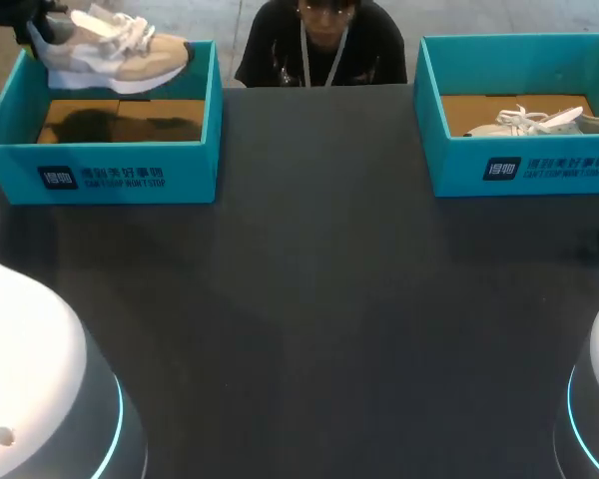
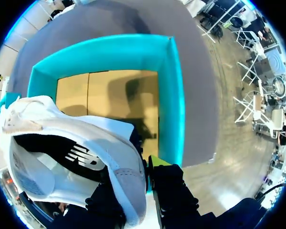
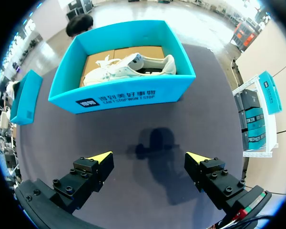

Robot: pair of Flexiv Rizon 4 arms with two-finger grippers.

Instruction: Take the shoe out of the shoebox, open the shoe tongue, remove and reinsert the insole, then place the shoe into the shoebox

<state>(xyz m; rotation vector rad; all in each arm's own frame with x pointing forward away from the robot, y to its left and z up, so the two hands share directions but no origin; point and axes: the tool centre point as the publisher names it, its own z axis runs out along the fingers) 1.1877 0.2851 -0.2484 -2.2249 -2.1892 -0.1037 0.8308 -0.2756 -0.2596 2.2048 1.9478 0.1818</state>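
A beige and white shoe (image 1: pixel 115 50) hangs above the left teal shoebox (image 1: pixel 100 170), lifted clear of its brown cardboard floor. My left gripper (image 1: pixel 25 25) is shut on the heel. In the left wrist view the heel collar of the shoe (image 2: pixel 71 157) is pinched between the fingers of my left gripper (image 2: pixel 145 167), and the empty box (image 2: pixel 174 95) lies below. My right gripper (image 3: pixel 150 157) stands open over the dark table, in front of the right teal shoebox (image 3: pixel 119 98). A white shoe (image 3: pixel 128 67) sits upright in that box.
The right shoebox (image 1: pixel 519 170) with its white shoe (image 1: pixel 534 122) sits at the table's far right. Between the two boxes lies the dark tabletop (image 1: pixel 309 279). The white bases of my arms fill the near corners.
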